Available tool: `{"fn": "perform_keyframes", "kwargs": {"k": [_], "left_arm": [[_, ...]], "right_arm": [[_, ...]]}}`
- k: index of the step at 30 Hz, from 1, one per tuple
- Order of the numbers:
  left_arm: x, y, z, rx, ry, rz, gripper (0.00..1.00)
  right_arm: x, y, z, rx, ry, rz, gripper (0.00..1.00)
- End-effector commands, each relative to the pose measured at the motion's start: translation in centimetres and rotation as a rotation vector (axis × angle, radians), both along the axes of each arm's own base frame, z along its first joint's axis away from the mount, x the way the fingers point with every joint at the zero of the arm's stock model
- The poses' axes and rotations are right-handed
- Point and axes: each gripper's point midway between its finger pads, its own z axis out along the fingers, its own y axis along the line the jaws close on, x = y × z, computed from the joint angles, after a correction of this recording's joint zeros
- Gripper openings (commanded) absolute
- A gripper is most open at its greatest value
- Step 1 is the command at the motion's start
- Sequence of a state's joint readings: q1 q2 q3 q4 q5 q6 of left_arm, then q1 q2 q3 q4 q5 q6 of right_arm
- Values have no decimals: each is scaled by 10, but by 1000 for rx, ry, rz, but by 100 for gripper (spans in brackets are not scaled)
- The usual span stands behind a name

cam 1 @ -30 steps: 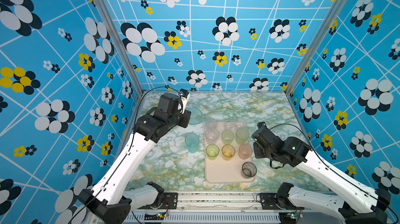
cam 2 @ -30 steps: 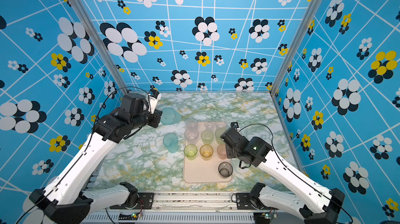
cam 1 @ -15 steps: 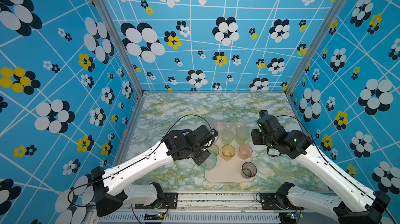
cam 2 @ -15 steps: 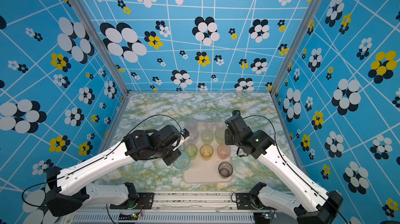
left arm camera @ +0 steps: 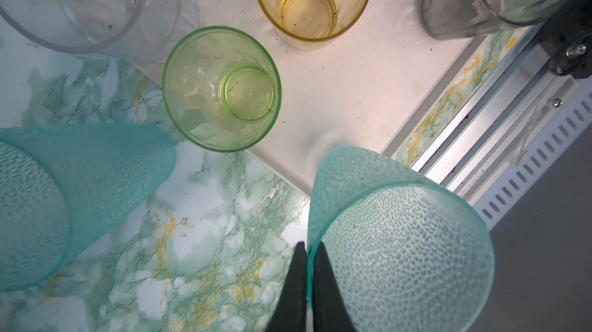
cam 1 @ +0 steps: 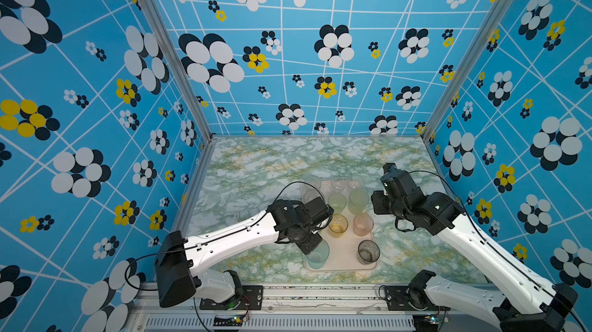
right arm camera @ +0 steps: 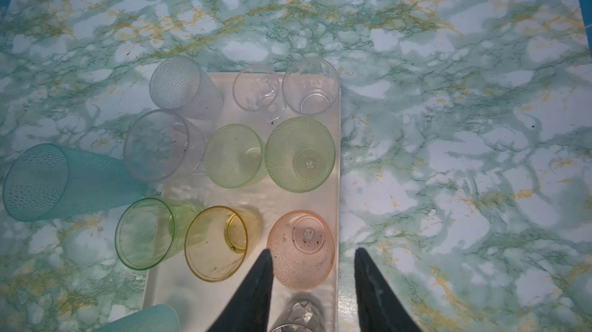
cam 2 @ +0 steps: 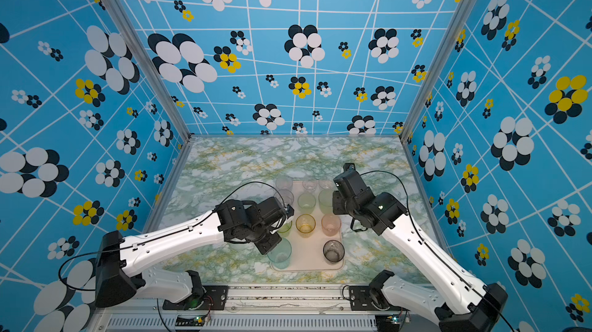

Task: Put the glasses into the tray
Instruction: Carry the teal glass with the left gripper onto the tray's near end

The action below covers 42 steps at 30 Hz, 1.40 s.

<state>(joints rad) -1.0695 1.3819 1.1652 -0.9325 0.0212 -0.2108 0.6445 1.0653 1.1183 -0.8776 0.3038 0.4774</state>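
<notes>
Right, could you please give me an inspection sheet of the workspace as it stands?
Surface: marbled green tabletop.
Job's things: cream tray holds rows of tumblers; loose teal tumbler sits on the tabletop beside it; held teal tumbler hangs at its near corner.
Clutter: nothing seen.
Grippers: left gripper shut on the held teal tumbler's rim; right gripper open, empty, above the pink tumbler.
Cables: black cable loops over each wrist; no snag seen.
Surroundings: blue flowered walls on three sides; metal rail in front.
</notes>
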Motion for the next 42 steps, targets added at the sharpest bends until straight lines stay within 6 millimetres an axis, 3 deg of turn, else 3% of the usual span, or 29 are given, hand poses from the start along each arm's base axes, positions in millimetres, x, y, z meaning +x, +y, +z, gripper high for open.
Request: {"fn": "perform_keyframes", "kwargs": {"k": [1,21,36,38,42], "left_arm": [[2,-26,14,-118,-15,-14,1],[20,-84,-6,-24,4,-181,1],[24,-89,-27,43,-36,-188,5],[24,-89,-29,48,-34,-188,7],[26,-87,-21,47,-62,-180,24]], "right_arm": [[3,1,7,10,-20,8,44],[3,-5,5,10,-18,4,44],[2,-9,1,11,-11,4,44],[1,-10,2,12,-12,4,44],[1,-10,1,15,-12,5,45]]}}
